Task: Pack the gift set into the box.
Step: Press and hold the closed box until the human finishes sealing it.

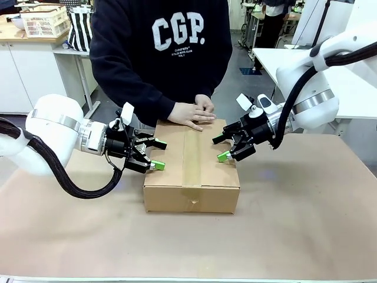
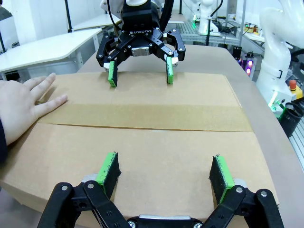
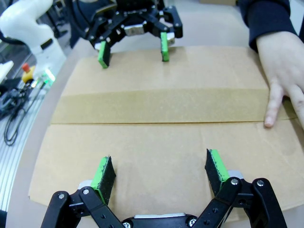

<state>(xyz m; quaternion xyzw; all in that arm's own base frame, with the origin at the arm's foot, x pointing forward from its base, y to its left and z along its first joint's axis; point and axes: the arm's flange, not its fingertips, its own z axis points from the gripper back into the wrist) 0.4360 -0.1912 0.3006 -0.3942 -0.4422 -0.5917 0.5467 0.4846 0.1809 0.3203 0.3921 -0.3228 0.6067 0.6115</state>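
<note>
The box (image 1: pixel 191 180) stands in the middle of the table with its top flaps shut and a strip of brown tape (image 1: pixel 191 153) along the seam. No gift set shows; the box is closed. The person's hands (image 1: pixel 191 112) rest flat on the far edge of the lid. My left gripper (image 1: pixel 158 154) hovers open over the lid's left edge. My right gripper (image 1: pixel 221 148) hovers open over the right edge, facing it. In the left wrist view my left gripper (image 2: pixel 165 166) is low over the box (image 2: pixel 190 90), with my right gripper (image 2: pixel 140 78) opposite. The right wrist view mirrors this: right gripper (image 3: pixel 159 164), left gripper (image 3: pixel 134 58), hand (image 3: pixel 280 61).
Brown paper covers the table (image 1: pixel 306 224), with free room in front of and beside the box. A white table (image 1: pixel 353 82) stands behind at the right. A basket (image 1: pixel 44 20) sits on a counter at the back left. Cables (image 3: pixel 14 109) lie off the table's edge.
</note>
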